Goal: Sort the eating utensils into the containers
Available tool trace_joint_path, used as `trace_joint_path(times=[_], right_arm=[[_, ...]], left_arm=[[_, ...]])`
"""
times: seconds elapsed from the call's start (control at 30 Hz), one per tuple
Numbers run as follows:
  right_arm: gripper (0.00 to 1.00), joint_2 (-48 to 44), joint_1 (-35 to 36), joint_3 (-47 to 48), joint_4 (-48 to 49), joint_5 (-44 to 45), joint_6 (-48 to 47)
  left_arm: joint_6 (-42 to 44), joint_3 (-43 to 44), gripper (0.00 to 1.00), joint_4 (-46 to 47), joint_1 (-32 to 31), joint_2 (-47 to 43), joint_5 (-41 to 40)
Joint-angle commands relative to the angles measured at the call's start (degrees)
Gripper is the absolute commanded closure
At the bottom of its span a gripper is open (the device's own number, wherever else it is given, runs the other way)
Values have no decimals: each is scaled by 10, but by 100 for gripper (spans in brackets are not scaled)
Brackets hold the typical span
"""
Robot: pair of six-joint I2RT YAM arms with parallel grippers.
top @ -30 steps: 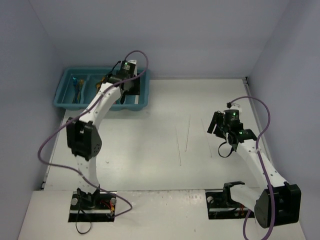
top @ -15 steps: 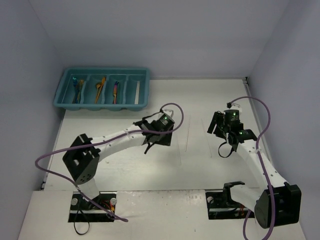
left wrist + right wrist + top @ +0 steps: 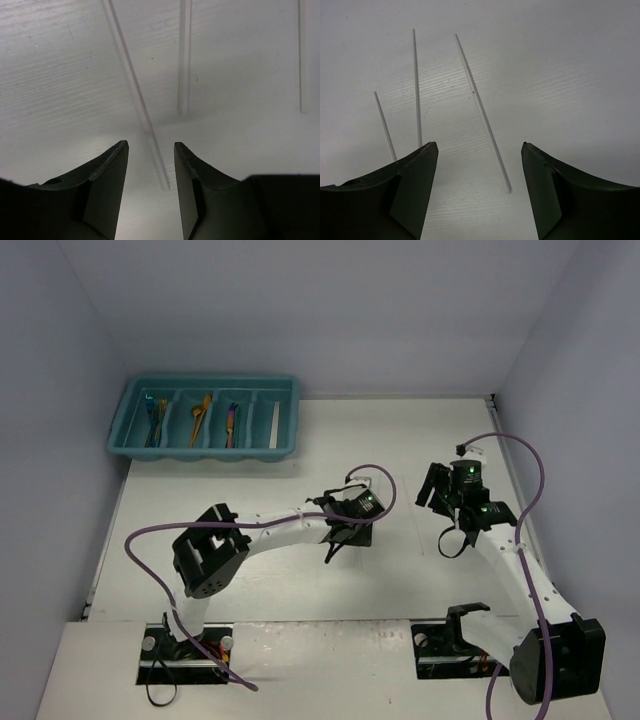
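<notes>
The teal tray (image 3: 290, 418) stands at the far left. Its four compartments hold teal and blue utensils (image 3: 155, 418), orange ones (image 3: 202, 415), a purple one (image 3: 232, 423) and a pale stick (image 3: 274, 423). Three pale translucent sticks lie on the white table. In the left wrist view they are a slanted one (image 3: 135, 95), a middle one (image 3: 183, 60) and a right one (image 3: 302, 60). My left gripper (image 3: 150, 150) is open low over the table, with the near end of the slanted stick between its fingertips. My right gripper (image 3: 479, 150) is open and empty above the nearest stick (image 3: 482, 112).
The left arm (image 3: 280, 525) stretches across the middle of the table. Grey walls enclose the table on three sides. The right wrist view shows two more sticks (image 3: 416, 85) (image 3: 385, 125) further left.
My left arm has swung from over the tray to the middle of the table and lowered over the sticks. The tray's compartments are now uncovered. The right arm has hardly moved.
</notes>
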Motion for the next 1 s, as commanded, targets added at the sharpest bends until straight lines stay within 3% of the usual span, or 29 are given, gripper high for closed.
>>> trace_joint_path(times=[0.0, 0.27, 0.63, 0.97], right_arm=[[35, -20, 0, -2, 13, 7, -1], [35, -13, -1, 1, 13, 3, -3], [35, -5, -1, 1, 14, 4, -4], [35, -4, -1, 0, 15, 7, -6]], left_arm=[[-21, 35, 62, -5, -3, -5, -14], [-26, 40, 62, -29, 4, 24, -23], [-20, 36, 71, -39, 18, 46, -13], [4, -19, 95, -46, 44, 5, -28]])
